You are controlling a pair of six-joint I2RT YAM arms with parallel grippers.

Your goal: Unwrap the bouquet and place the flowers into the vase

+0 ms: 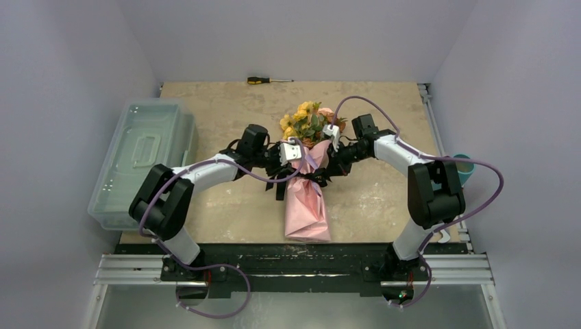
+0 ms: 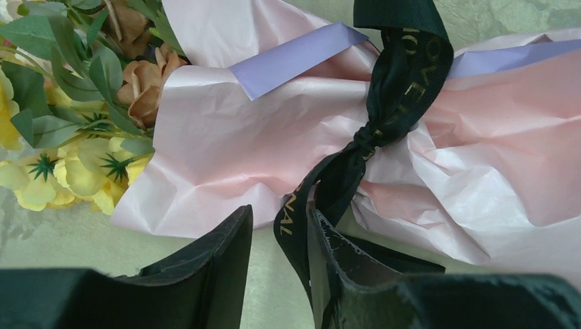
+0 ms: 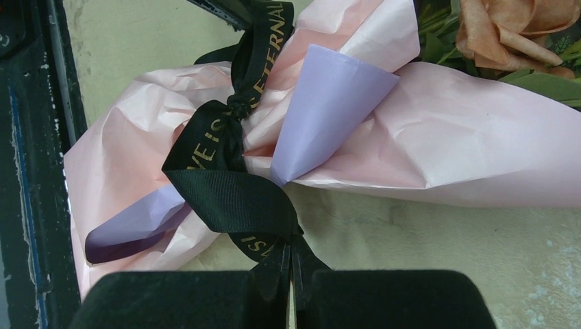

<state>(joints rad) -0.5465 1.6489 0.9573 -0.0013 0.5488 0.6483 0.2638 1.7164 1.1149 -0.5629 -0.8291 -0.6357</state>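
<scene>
The bouquet (image 1: 307,202) lies mid-table, its pink paper cone pointing toward the arms. Its flowers (image 1: 307,122), yellow, orange and peach, face the far side. A black ribbon (image 2: 394,103) with gold lettering is knotted round the cone. My left gripper (image 2: 279,221) is open beside the cone, and one ribbon tail (image 2: 291,219) hangs between its fingers against the right one. My right gripper (image 3: 288,264) is shut on another ribbon tail (image 3: 264,236) on the cone's other side. The teal vase (image 1: 466,168) stands at the table's right edge, mostly hidden behind the right arm.
A large translucent lidded box (image 1: 140,161) sits on the left side of the table. A screwdriver (image 1: 268,80) lies at the far edge. Grey walls close in on the left, back and right. Purple cables loop off both arms.
</scene>
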